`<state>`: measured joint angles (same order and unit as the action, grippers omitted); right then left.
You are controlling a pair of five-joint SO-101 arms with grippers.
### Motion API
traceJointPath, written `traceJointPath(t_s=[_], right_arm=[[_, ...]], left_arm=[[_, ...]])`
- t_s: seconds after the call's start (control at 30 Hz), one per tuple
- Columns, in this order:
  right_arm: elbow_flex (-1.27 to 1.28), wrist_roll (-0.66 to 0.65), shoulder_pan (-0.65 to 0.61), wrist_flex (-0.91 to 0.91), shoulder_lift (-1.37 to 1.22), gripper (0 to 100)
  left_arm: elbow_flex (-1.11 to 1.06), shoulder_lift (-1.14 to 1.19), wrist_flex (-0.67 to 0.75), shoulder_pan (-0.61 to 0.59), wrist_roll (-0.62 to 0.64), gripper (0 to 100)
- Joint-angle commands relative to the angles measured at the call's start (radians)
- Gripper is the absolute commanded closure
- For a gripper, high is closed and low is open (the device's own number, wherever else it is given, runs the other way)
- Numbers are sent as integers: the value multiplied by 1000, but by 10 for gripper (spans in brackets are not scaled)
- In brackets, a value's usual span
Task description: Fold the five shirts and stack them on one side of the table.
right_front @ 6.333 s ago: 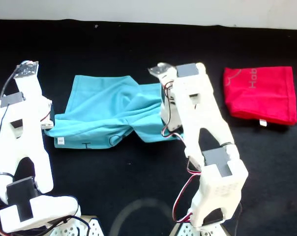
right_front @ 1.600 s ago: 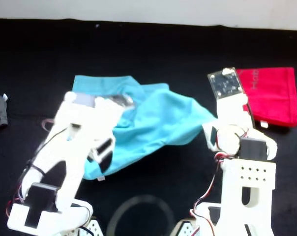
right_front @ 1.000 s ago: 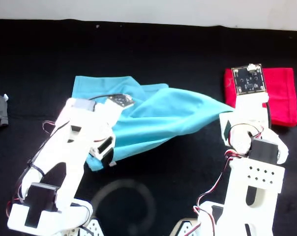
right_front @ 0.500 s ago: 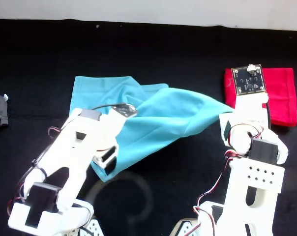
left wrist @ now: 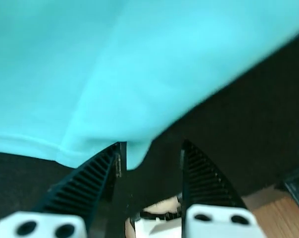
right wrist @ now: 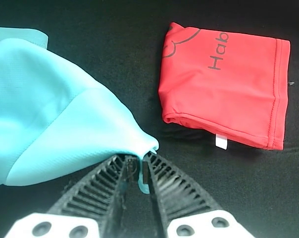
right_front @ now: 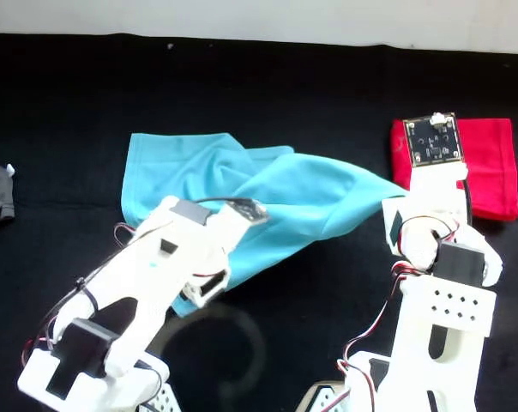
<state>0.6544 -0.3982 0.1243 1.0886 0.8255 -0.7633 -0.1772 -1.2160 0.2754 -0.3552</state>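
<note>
One corner of the turquoise shirt (right_front: 285, 202) is pinched by the right gripper (right wrist: 139, 159); the left gripper (left wrist: 152, 147) is half open, nothing gripped.

Black cloth covers table (right_front: 268, 94), filling most of high view from left edge to right edge. Matte weave, few creases, soft sheen. Pale strip (right_front: 259, 17), white-grey, runs along top edge behind cloth; wall or backing, cannot tell. Faint pale ring mark (right_front: 259, 339) on cloth, lower centre. Wood-toned surface (left wrist: 283, 218) past cloth edge in left wrist view. Light even, diffuse, shadows weak.
</note>
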Motion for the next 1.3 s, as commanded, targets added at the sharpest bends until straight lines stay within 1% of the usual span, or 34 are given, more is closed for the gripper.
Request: traceJointPath(t_s=[0.0, 0.07, 0.23, 0.4, 0.47, 0.53, 0.57, 0.6, 0.63, 0.77, 0.87, 0.97, 1.1, 1.2, 1.27], right_arm=[[-4, -11, 8, -15, 13, 992], [-4, -11, 8, -15, 13, 992], [-4, -11, 8, -15, 13, 992], [-4, -11, 7, -15, 13, 992], [-4, -11, 7, 1, 13, 992], [-4, -9, -2, 16, 15, 992], [-2, -8, -10, 21, 15, 992], [-2, -6, -16, 25, 15, 992], [4, -5, -22, 24, 15, 992], [44, -5, -54, -4, 15, 992], [68, -5, -59, -61, 15, 992], [41, -5, -61, -122, 13, 992], [-153, 9, -61, -93, -50, 992], [-398, 52, -62, 27, -183, 992], [-588, 77, -70, 117, -285, 992]], left_arm=[[-28, -27, 87, -81, 0, 815], [-64, -27, 144, -105, 0, 815], [-131, -25, 236, -107, 5, 815], [-148, -25, 247, -111, 5, 822], [-145, -35, 247, -107, 6, 873], [-116, -36, 241, -107, 9, 990], [-96, -36, 221, -107, 14, 993], [-70, -36, 193, -107, 29, 976], [-36, -36, 160, -107, 44, 991], [128, -36, -12, -111, 55, 991], [277, -38, -146, -122, 55, 991], [472, -38, -281, -156, 55, 991], [776, -38, -442, -223, 55, 991], [986, -36, -528, -262, 55, 992], [1092, -36, -545, -292, 55, 992]])
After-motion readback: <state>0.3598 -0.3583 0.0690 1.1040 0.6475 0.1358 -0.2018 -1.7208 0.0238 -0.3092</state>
